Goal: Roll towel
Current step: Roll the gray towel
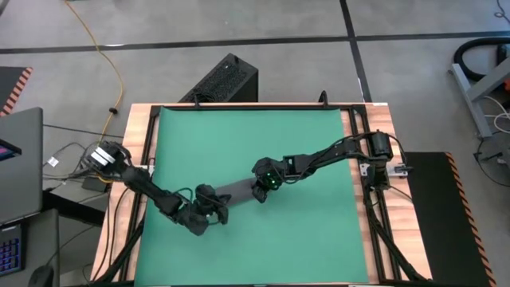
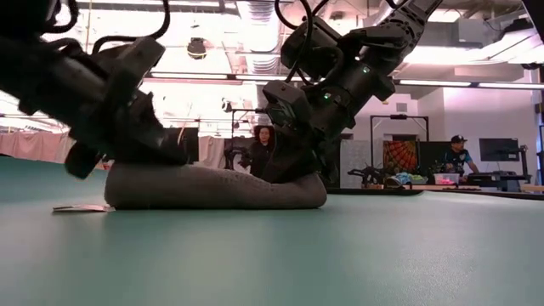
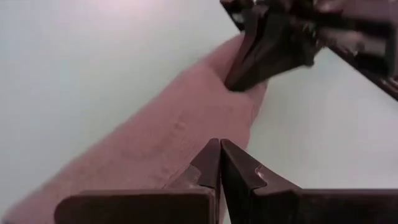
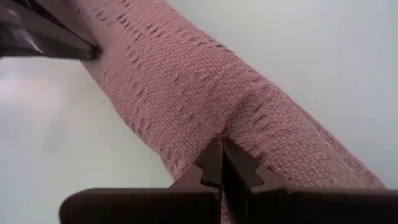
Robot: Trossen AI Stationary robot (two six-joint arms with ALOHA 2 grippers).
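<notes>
The dark grey towel (image 1: 237,191) lies rolled into a long log on the green mat (image 1: 255,143), near the mat's middle. In the low view the towel roll (image 2: 212,187) rests on its side, and a small white tag (image 2: 81,206) lies flat on the mat at its left end. My left gripper (image 1: 215,209) is shut at the roll's left end. My right gripper (image 1: 260,190) is shut at the roll's right end. Both wrist views show the roll stretching away toward the other gripper. My left gripper moves just above the top of the towel roll near its left end (image 3: 186,149) with its shut fingertips (image 3: 211,163), slanting down from the near left and pointing along the roll. The roll lies on the mat. Whether any cloth is caught between the fingers, I cannot tell. My right gripper presses its shut fingertips (image 4: 214,163) onto the roll's upper side near its right end (image 4: 227,127), slanting down from the right. The cloth creases inward at the tips. The roll stays on the mat.
The mat covers most of the wooden table (image 1: 135,159); open mat lies to the far side and near side of the roll. A black box (image 1: 223,80) stands beyond the far edge and a laptop (image 1: 20,159) to the left. People (image 2: 263,144) show in the room behind.
</notes>
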